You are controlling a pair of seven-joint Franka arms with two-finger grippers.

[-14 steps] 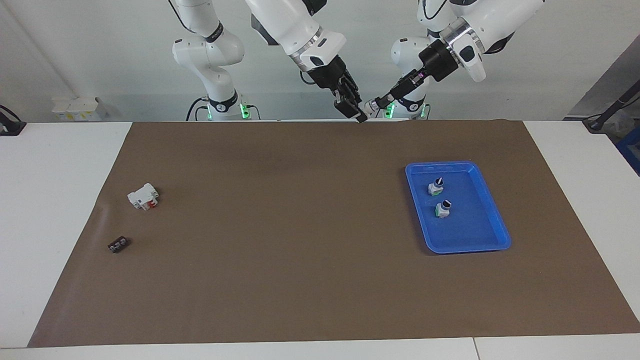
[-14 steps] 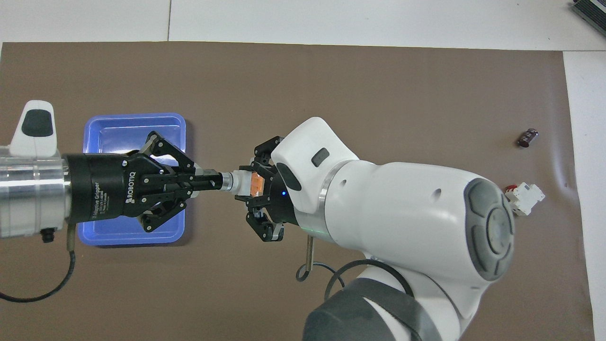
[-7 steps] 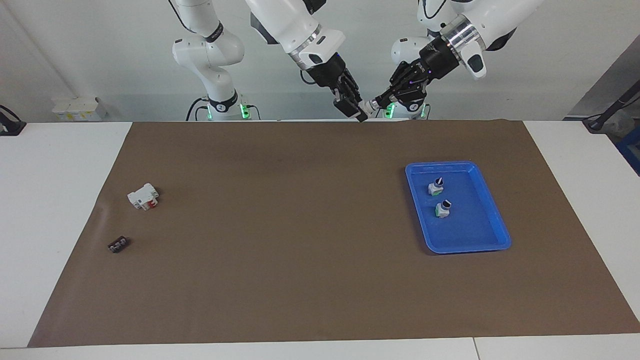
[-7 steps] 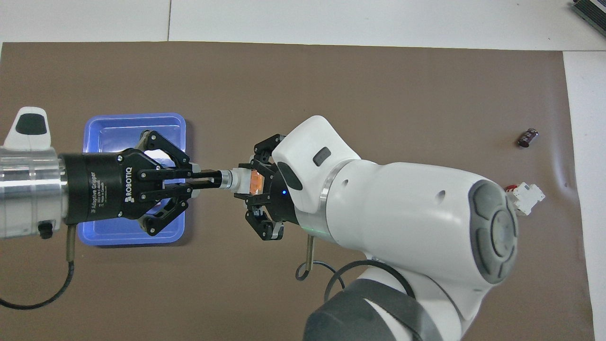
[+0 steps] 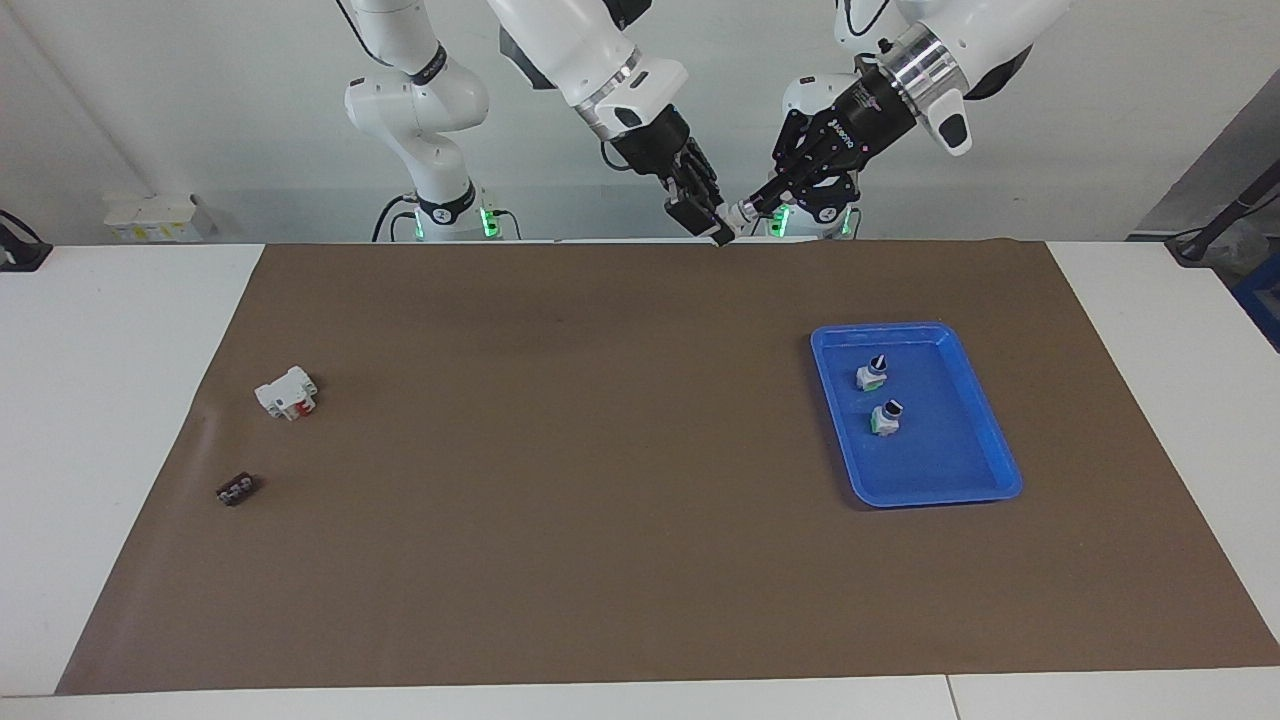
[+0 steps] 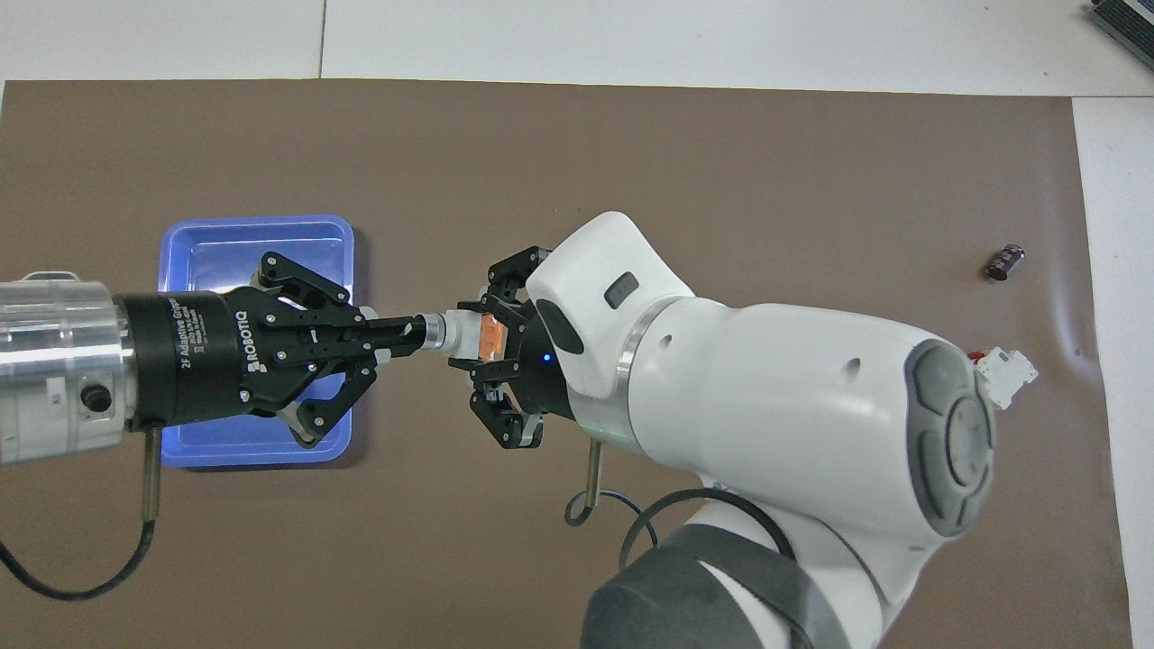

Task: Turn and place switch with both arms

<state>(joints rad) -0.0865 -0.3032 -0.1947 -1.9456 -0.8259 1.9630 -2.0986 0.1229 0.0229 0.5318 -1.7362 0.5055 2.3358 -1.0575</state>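
High over the brown mat [image 5: 640,560], the right gripper [image 6: 482,338] pinches the switch [image 6: 476,335] by its white body. The left gripper [image 6: 410,329], over the blue tray [image 5: 985,460], has its fingertips pressed onto the switch's black knob.

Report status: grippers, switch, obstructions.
Right gripper shut on switch body, midair. Left gripper shut on its knob. Nothing in the way.
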